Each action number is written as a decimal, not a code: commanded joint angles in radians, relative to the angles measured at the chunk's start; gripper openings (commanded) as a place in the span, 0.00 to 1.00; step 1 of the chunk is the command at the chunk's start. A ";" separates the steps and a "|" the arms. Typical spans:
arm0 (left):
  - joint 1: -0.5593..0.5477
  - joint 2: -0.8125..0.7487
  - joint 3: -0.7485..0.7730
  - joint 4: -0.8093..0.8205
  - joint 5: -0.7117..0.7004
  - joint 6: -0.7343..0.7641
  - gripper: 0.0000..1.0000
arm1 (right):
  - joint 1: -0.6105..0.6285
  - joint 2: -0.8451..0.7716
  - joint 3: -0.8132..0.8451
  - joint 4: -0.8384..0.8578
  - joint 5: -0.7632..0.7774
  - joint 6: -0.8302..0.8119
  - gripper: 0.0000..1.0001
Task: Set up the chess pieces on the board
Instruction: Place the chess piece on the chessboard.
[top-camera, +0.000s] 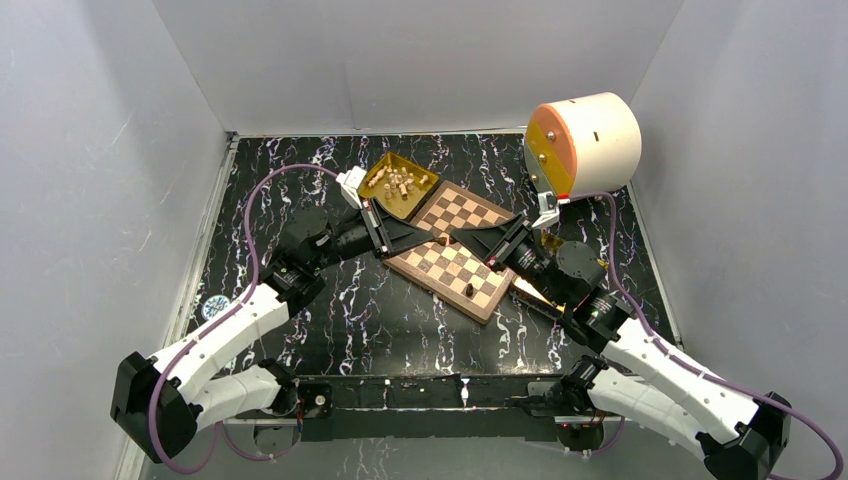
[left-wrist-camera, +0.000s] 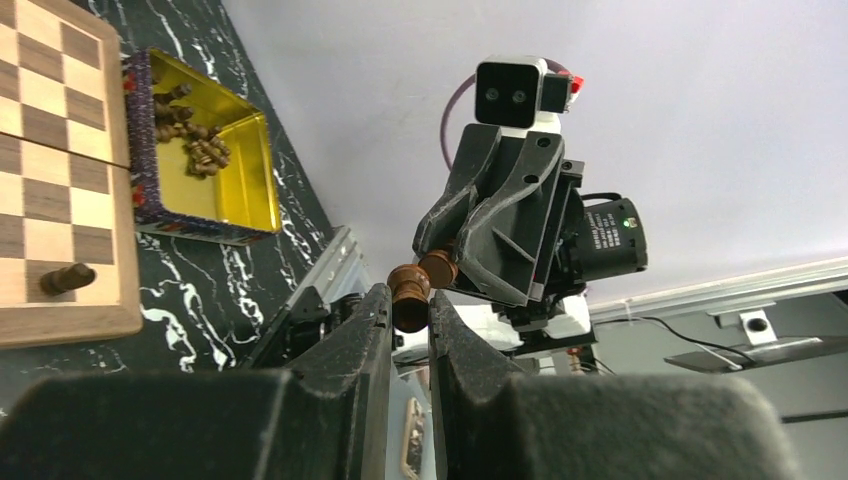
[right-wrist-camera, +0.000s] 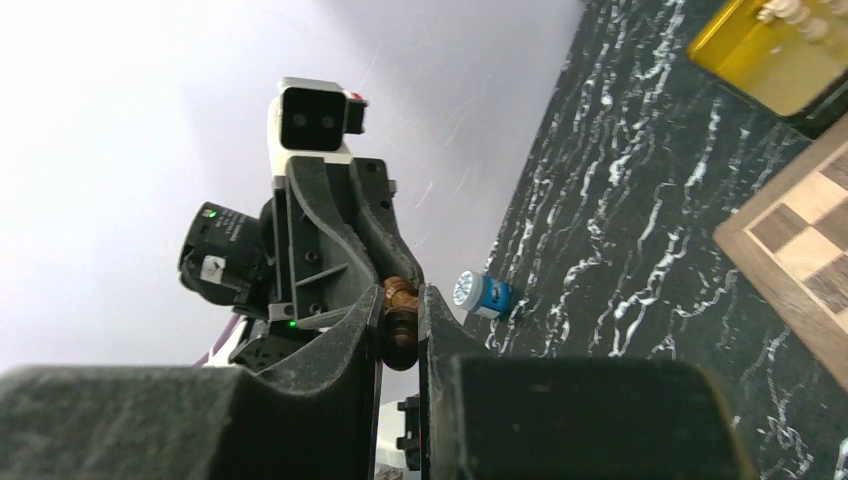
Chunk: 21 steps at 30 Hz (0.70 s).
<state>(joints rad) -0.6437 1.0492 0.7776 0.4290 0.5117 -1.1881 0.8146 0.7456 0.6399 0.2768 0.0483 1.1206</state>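
Room: a grey-walled booth with a black marbled worktop (top-camera: 340, 310); the board (top-camera: 470, 213) lies at centre frame.
Left hand (left-wrist-camera: 408, 300): clamped on a dark brown piece (left-wrist-camera: 410, 290), held in the air above the middle of the board.
Right hand (right-wrist-camera: 400, 300): its fingers are pressed onto the same piece from the opposite side, so both hands grip it.
Elsewhere: a lone dark piece (top-camera: 468, 289) sits near the board's lower corner, and pale pieces (top-camera: 395, 180) sit in the gold tray (top-camera: 395, 205) at upper centre.
Step, as I judge it: a pass from one hand to the other.
Doing it well: one hand should let go only once the other holds firm. They should draw apart straight, without twisting the piece, then lower it upright into the centre of its square.
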 joint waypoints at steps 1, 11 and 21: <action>-0.002 -0.012 0.000 -0.063 -0.035 0.112 0.00 | 0.004 -0.028 -0.003 -0.037 0.078 0.004 0.11; -0.002 -0.022 0.090 -0.474 -0.283 0.601 0.00 | 0.004 0.095 0.191 -0.487 0.208 -0.161 0.12; -0.003 -0.042 0.156 -0.667 -0.542 1.020 0.00 | 0.004 0.339 0.359 -0.820 0.341 -0.306 0.14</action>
<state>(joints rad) -0.6437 1.0470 0.9066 -0.1505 0.1173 -0.3805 0.8143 1.0241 0.9192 -0.3908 0.2878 0.8982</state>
